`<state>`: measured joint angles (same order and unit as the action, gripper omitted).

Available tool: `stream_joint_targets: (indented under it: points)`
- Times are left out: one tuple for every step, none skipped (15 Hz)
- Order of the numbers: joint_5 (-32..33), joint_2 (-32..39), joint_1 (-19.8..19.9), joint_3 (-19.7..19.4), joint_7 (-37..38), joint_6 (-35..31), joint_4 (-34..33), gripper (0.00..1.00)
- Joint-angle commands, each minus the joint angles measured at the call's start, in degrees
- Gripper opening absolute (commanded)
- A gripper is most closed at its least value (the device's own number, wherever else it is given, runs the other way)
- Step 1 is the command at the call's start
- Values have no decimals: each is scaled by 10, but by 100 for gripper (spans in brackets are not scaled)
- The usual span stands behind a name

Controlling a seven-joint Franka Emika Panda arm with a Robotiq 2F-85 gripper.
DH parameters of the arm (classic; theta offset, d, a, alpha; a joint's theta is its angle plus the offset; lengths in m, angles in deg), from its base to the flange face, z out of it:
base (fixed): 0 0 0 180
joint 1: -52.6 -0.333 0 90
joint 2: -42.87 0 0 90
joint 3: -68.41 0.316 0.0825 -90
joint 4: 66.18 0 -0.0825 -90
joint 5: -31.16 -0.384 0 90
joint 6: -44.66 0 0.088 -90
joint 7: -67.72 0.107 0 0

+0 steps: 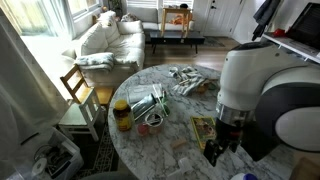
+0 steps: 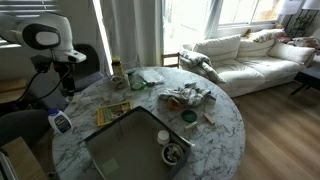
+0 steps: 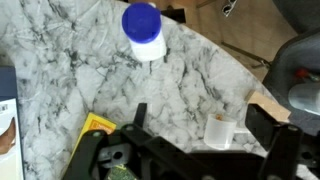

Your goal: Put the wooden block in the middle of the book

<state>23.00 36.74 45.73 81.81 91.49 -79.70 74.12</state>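
My gripper [image 3: 200, 118] is open, with its two black fingers wide apart above the marble table. A small white cup [image 3: 218, 131] stands on the table between the fingers, nearer one of them, touching neither; something small and brown shows at its rim. The book with the yellow-green cover [image 2: 113, 113] lies flat near the table edge, and its corner [image 3: 93, 126] shows below the gripper. In both exterior views the gripper [image 1: 220, 140] [image 2: 68, 84] hangs close to the book [image 1: 203, 128]. I can pick out a small wooden block on the table.
A white bottle with a blue cap [image 3: 145, 31] [image 2: 60, 122] stands at the table edge near the gripper. A grey tray [image 2: 125, 150], a bowl [image 2: 173, 155], a jar [image 1: 122, 115], a shiny bag [image 1: 146, 101] and crumpled cloth [image 1: 185, 80] crowd the round table. A chair [image 1: 78, 92] stands beside it.
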Motion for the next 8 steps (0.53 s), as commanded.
stream_joint_targets:
  points:
    - [8, 14, -7, -13, 3, -10, -6, 100]
    - [11, 24, -6, -15, 3, -15, -10, 100]
    - [11, 30, -6, -17, 3, -17, -13, 100]
    - [12, 32, -6, -17, 3, -17, -16, 100]
    - [12, 32, -6, -17, 4, -17, -17, 100]
    - [12, 32, -6, -17, 4, -17, -18, 100]
    - [21, 41, -4, -19, 8, -18, -20, 100]
    - [50, 53, -1, -19, 38, -28, -21, 100]
